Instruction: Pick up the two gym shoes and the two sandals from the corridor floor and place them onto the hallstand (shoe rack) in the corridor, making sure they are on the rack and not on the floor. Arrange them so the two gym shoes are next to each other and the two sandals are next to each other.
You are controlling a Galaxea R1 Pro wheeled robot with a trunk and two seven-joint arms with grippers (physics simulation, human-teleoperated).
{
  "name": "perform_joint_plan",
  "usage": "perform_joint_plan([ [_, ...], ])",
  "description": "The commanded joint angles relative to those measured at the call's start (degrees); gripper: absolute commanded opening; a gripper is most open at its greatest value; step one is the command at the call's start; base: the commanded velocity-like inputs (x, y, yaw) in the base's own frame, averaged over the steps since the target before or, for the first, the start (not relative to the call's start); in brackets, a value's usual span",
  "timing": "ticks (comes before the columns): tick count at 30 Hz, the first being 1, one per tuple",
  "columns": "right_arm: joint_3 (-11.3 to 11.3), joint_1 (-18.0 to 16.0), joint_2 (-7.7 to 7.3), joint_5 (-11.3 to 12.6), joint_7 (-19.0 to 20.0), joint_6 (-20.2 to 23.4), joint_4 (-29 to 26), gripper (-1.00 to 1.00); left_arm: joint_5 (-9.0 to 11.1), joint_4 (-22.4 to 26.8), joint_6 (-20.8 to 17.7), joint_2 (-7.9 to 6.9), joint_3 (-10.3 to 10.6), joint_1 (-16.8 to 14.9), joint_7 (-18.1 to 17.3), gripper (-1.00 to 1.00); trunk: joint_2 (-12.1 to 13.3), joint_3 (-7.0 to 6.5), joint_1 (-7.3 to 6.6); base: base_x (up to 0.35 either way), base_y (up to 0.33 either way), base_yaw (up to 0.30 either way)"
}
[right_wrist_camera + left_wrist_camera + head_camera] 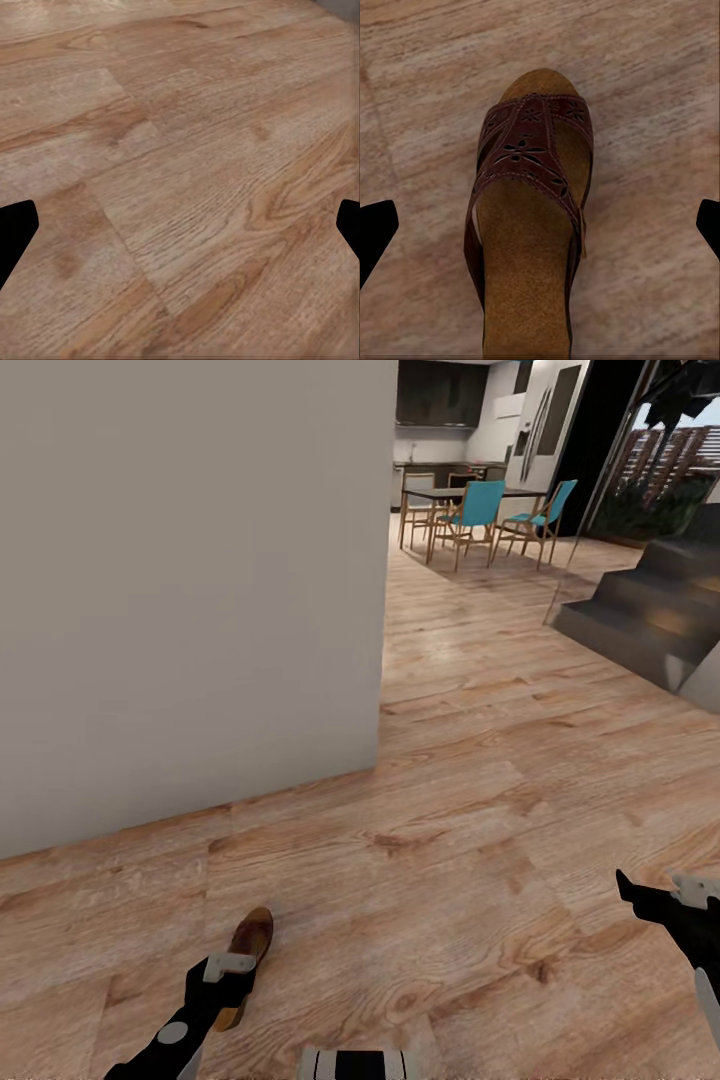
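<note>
Fingers of the left gripper point(540, 229) spread wide either side of 1 brown leather sandal point(529, 225), holding nothing, poised to straddle it; right gripper point(180, 225) likewise open, empty.

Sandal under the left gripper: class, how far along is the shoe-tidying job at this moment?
Nothing looks finished. In hand: the left gripper is open above one sandal, which lies on the corridor floor. The right gripper is open over bare planks. Lifting and racking remain.

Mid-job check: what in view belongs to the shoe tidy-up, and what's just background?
Job:
- sandal lying on the corridor floor
- left gripper over it, open

Background:
- grey wall
- dining table, turquoise chairs
- stairs
</note>
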State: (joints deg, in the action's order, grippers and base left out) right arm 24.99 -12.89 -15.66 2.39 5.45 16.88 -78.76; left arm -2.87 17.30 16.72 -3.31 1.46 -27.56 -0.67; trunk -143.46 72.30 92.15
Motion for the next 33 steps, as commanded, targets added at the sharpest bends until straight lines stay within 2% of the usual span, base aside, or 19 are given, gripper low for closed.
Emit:
perform_joint_plan([
  [1, 0.13, -0.03, 0.01, 0.24, 0.27, 0.32, -0.07, 1.00, -0.28, -0.04, 0.19, -0.03, 0.13, -0.03, 0.06, 1.00, -0.03, 0.27, 0.01, 0.000, 0.000, 0.000],
  [16, 0.31, -0.03, 0.09, 0.33, 0.22, 0.45, -1.10, 1.00, -0.21, -0.01, 0.15, -0.11, 0.04, -0.04, 0.07, 1.00, -0.23, 3.61, 0.40, 0.000, 0.000, 0.000],
  [27, 0.24, -0.03, 0.18, 0.33, 0.19, 0.52, -2.13, 1.00, -0.27, 0.01, 0.15, -0.25, -0.10, -0.04, 0.13, 1.00, -0.38, 6.66, 0.68, 0.000, 0.000, 0.000],
  [33, 0.22, -0.03, 0.25, 0.33, 0.21, 0.51, -2.18, 1.00, -0.22, 0.02, 0.15, -0.36, -0.13, -0.04, 0.14, 1.00, -0.38, 7.04, 0.68, 0.000, 0.000, 0.051],
])
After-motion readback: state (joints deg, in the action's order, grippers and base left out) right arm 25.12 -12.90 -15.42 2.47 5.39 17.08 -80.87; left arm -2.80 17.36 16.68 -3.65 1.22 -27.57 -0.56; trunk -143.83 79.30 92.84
